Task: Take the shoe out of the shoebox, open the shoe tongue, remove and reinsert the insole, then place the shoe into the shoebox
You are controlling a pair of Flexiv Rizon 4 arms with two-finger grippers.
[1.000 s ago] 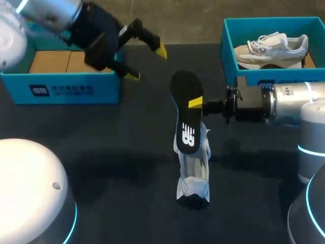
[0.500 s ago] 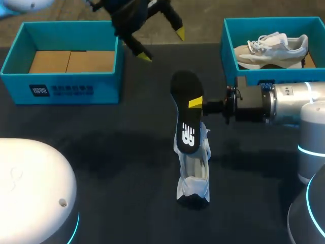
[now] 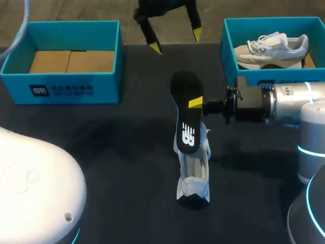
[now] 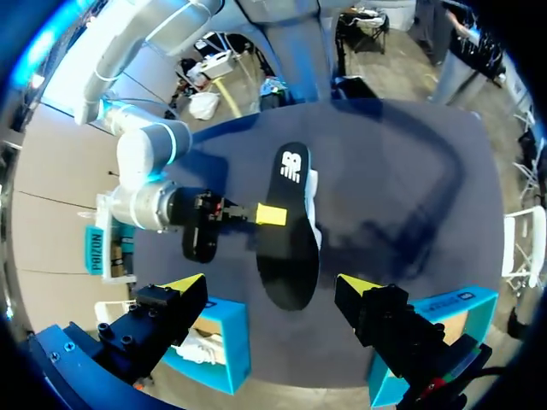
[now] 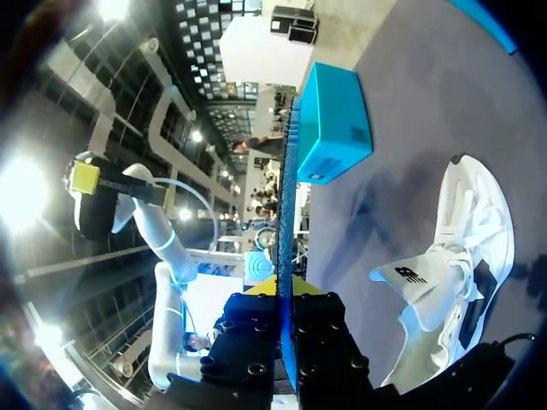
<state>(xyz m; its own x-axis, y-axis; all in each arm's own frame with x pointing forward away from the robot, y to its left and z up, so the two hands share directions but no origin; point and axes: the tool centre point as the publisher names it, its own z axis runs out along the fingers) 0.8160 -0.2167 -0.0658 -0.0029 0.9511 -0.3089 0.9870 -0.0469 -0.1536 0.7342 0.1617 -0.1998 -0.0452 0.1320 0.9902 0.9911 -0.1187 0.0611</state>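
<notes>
My right gripper (image 3: 197,103) comes in from the right and is shut on a black insole (image 3: 186,112), held flat above the table's middle. Under it on the table lies the white shoe (image 3: 193,170), toe toward the back. In the right wrist view the insole (image 5: 287,248) shows edge-on between the fingers, with the shoe (image 5: 466,248) beside it. My left gripper (image 3: 174,40) hangs open and empty at the far middle of the table, beyond the insole. From the left wrist view the insole (image 4: 286,226) lies ahead of the open fingers.
A blue shoebox (image 3: 109,76) with a cardboard floor stands at the back left. At the back right a second blue shoebox (image 3: 229,51) holds another pale shoe (image 3: 271,48). The dark tabletop (image 3: 111,152) carries nothing else.
My left arm has swung right and back, from over the left shoebox to the far middle of the table, its gripper still open. The right arm, insole and shoe have stayed put.
</notes>
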